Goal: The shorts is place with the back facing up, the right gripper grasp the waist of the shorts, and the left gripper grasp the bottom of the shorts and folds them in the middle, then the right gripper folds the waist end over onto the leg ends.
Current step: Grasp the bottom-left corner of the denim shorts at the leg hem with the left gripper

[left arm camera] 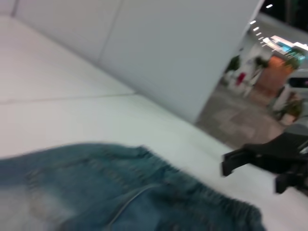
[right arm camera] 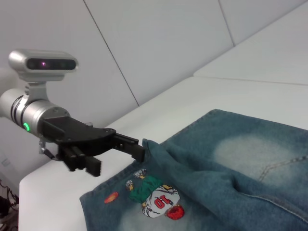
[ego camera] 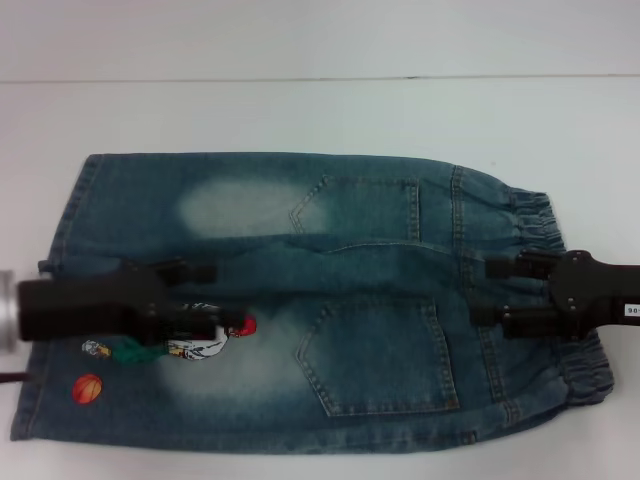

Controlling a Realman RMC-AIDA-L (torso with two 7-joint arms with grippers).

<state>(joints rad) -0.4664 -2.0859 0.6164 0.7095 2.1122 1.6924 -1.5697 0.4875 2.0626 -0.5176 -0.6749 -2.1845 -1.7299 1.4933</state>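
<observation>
I see a big white table (ego camera: 300,110) with the shorts (ego camera: 340,230) lying flat on it, back side up. Both back pockets show. The waist of the shorts (ego camera: 540,225) points to my right side, and the leg ends (ego camera: 55,300) point to my left. A soft ridge of cloth runs along the middle.

My left gripper (ego camera: 205,297) hangs over the leg end, near the cartoon player print (ego camera: 200,345). Its two fingers are spread apart with nothing between them. One fingertip (right arm camera: 137,149) is right by a raised fold of cloth.

My right gripper (ego camera: 485,292) hangs over the waist band. Its fingers are spread apart too, holding nothing.

The small orange ball print (ego camera: 87,388) sits near the hem.
</observation>
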